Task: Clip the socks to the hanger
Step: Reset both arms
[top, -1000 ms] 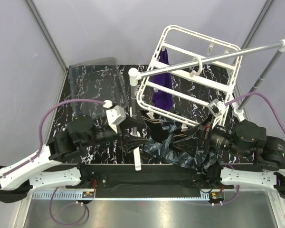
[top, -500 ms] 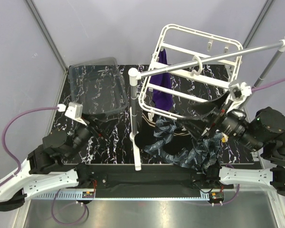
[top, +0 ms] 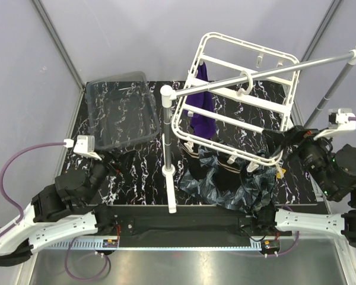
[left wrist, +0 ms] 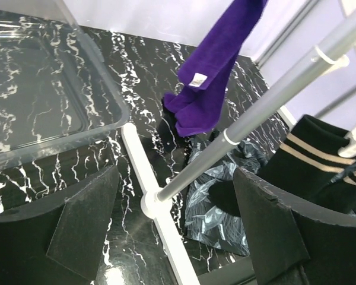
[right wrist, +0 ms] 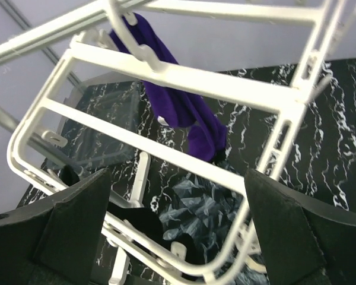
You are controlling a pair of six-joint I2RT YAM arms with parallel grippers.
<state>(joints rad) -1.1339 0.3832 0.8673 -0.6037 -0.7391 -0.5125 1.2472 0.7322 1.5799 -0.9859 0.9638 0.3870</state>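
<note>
Left end effector (left wrist: 175,196): its two fingers stand wide apart with nothing between them. That arm is folded low at the near-left corner of the tabletop (top: 139,157), its wrist tipped up and aimed right toward the rack. The right end effector (right wrist: 177,196) is likewise spread, gripping nothing. Its arm is raised at the right side, level with the near-right corner of the hanger (top: 237,95), and the wrist looks leftward and up through the white bars.

The hanger hangs by its top hook from the grey rod (top: 285,67), tilted so its far edge sits higher than its near edge. The rod spans two grey posts (top: 168,148). A purple sock (top: 203,110) dangles from the frame's far-left side. A black sock (left wrist: 308,157) with tan stripes sits just under the near rail; whether a clip holds it cannot be told. Below the frame, a crumpled grey-blue plastic bag lies on the tabletop, between the near post and the right arm.

A clear bin (top: 118,110) stands at the far-left corner, well apart from the bag, and the marble shows through its floor.

The tabletop is black with white veining. Pale lilac walls (top: 136,35) close in the far and side edges.
</note>
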